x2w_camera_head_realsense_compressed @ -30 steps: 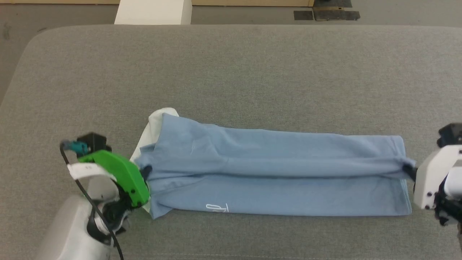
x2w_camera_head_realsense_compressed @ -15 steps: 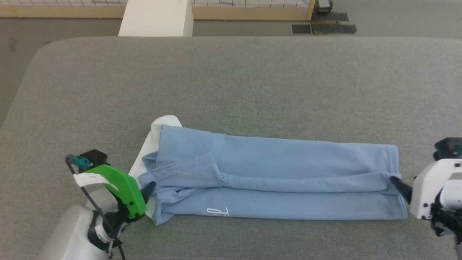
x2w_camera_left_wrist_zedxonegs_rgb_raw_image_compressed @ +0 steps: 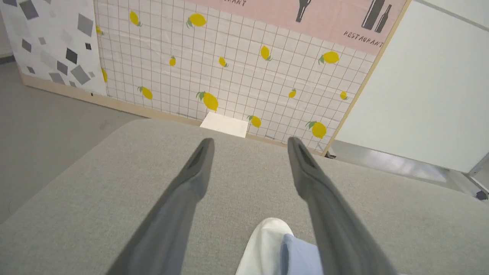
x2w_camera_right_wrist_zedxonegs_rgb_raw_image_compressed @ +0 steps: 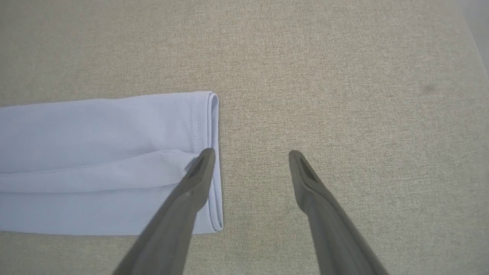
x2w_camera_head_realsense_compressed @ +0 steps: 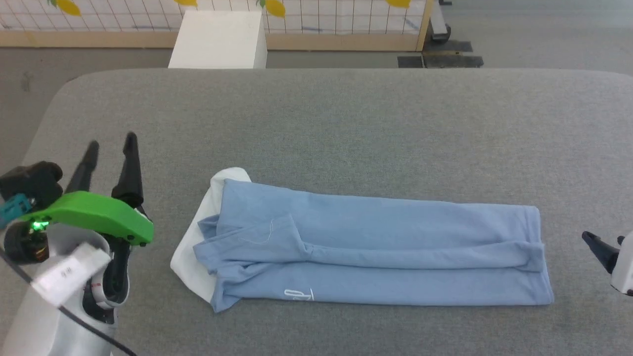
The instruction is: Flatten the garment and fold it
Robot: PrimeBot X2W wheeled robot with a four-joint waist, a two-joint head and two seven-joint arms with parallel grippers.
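Already the garment (x2w_camera_head_realsense_compressed: 376, 247) is a long narrow band, lying flat across the near middle of the table (x2w_camera_head_realsense_compressed: 346, 123). Its white collar (x2w_camera_head_realsense_compressed: 190, 262) points to my left and its hem (x2w_camera_head_realsense_compressed: 541, 257) to my right. Both long sides look folded in over the body: one edge runs as a soft ridge along the middle, a sleeve lies tucked near the collar end, and the logo (x2w_camera_head_realsense_compressed: 299, 295) shows on the near strip. I judge the flattening and the lengthwise folds done. The cloth is fairly smooth, though the collar end is somewhat rumpled and the collar sticks out past the blue.

What remains, I think, is the crosswise folding: bringing hem toward collar once or twice to make a compact packet, and perhaps tidying that collar end first.

My left gripper (x2w_camera_head_realsense_compressed: 112, 141) hovers just left of the collar, raised off the table, fingers spread wide with nothing between them. My right gripper (x2w_camera_head_realsense_compressed: 602, 238) sits just beyond the hem, also spread wide and empty. In its wrist view one finger crosses the hem's corner, but the head view shows it apart from the cloth.

Beyond the table's far edge stands a white box (x2w_camera_head_realsense_compressed: 217, 39) before a lemon-printed wall (x2w_camera_left_wrist_zedxonegs_rgb_raw_image_compressed: 229, 57).
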